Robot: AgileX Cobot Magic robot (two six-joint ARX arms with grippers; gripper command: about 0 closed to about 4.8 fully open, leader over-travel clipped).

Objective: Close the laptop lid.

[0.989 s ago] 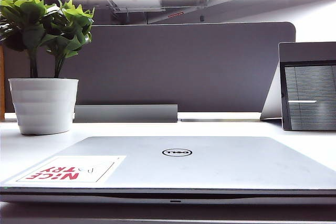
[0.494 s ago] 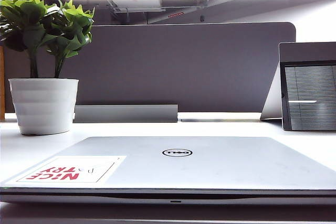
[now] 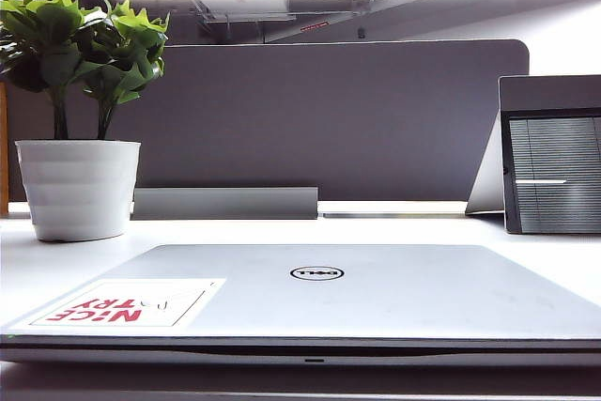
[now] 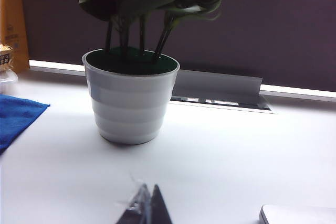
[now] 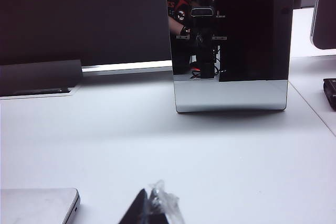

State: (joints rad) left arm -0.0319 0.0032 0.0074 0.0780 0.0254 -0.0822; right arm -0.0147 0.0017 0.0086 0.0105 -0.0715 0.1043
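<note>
The silver laptop lid (image 3: 376, 293) lies flat down on the laptop (image 3: 310, 355), with the Dell logo and the "NICE TRY" sticker facing up; only a thin seam shows along the front edge. Neither gripper appears in the exterior view. In the left wrist view my left gripper (image 4: 149, 187) hangs over bare white table, fingertips pressed together with nothing between them, and a corner of the laptop (image 4: 299, 214) lies off to one side. My right gripper (image 5: 149, 190) is likewise shut and empty above the table, beside another laptop corner (image 5: 37, 205).
A white pot with a green plant (image 3: 78, 185) stands at the back left, right ahead of the left gripper (image 4: 131, 103). A grey upright framed panel (image 3: 551, 161) stands at the back right. A blue cloth (image 4: 18, 116) lies by the pot. A grey divider (image 3: 329, 119) closes the back.
</note>
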